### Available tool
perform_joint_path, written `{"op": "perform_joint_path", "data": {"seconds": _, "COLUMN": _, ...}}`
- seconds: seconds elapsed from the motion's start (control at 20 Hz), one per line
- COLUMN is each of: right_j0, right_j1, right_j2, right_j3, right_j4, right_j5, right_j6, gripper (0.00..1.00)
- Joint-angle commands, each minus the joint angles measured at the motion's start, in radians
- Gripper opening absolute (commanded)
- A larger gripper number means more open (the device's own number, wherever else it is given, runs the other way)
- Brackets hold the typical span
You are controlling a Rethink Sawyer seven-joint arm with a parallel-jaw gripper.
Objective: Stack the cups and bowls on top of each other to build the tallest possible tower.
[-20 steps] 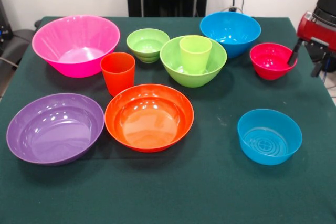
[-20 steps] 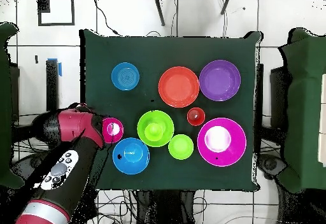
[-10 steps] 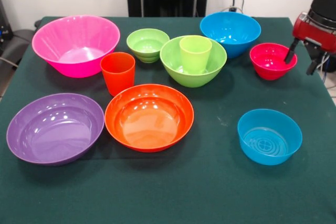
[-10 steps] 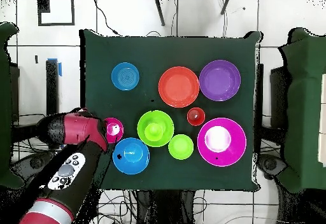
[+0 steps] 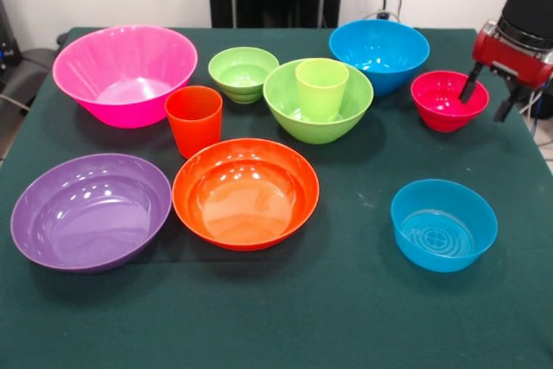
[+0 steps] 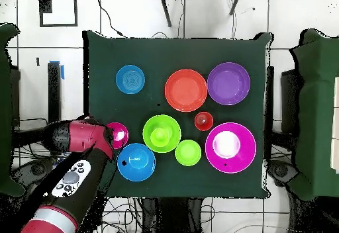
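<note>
Since a second ago, my jaws have sunk and shifted toward the small red bowl, which sits where it did, not lifted. Now they stand spread, one finger tip dipping at the bowl's rim on the side toward me, the other outside it over the green counter. Nothing is pinched.

Just beside the red bowl stands the larger blue bowl, and beyond it the medium green bowl with the lime green cup upright inside it: the tower's beginning, I judge. The orange cup, small green bowl, pink bowl, orange bowl, purple bowl and smaller blue bowl lie apart, unstacked.

To do this grasp well, I should straddle the rim squarely, one finger inside and one outside, sink low enough for a firm hold on the glossy wall, then close without nudging the bowl sideways.
</note>
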Motion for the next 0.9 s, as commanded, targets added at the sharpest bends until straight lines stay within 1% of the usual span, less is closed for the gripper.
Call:
{"op": "perform_joint_path", "data": {"seconds": 0.05, "right_j0": -0.031, "right_j1": 0.08, "right_j2": 0.16, "right_j3": 0.037, "right_j4": 0.04, "right_j5": -0.018, "right_j6": 0.199, "gripper": 1.0}}
{"op": "perform_joint_path", "data": {"seconds": 0.25, "right_j0": -0.035, "right_j1": 0.091, "right_j2": 0.172, "right_j3": 0.036, "right_j4": 0.045, "right_j5": -0.045, "right_j6": 0.192, "gripper": 1.0}}
{"op": "perform_joint_path", "data": {"seconds": 0.5, "right_j0": -0.032, "right_j1": 0.088, "right_j2": 0.175, "right_j3": 0.048, "right_j4": 0.047, "right_j5": -0.056, "right_j6": 0.196, "gripper": 1.0}}
{"op": "perform_joint_path", "data": {"seconds": 0.75, "right_j0": -0.03, "right_j1": 0.085, "right_j2": 0.168, "right_j3": 0.063, "right_j4": 0.033, "right_j5": -0.085, "right_j6": 0.186, "gripper": 1.0}}
{"op": "perform_joint_path", "data": {"seconds": 0.8, "right_j0": -0.048, "right_j1": 0.075, "right_j2": 0.189, "right_j3": 0.075, "right_j4": 0.028, "right_j5": -0.099, "right_j6": 0.163, "gripper": 0.0}}
{"op": "perform_joint_path", "data": {"seconds": 0.9, "right_j0": -0.05, "right_j1": 0.072, "right_j2": 0.184, "right_j3": 0.078, "right_j4": 0.026, "right_j5": -0.104, "right_j6": 0.162, "gripper": 0.0}}
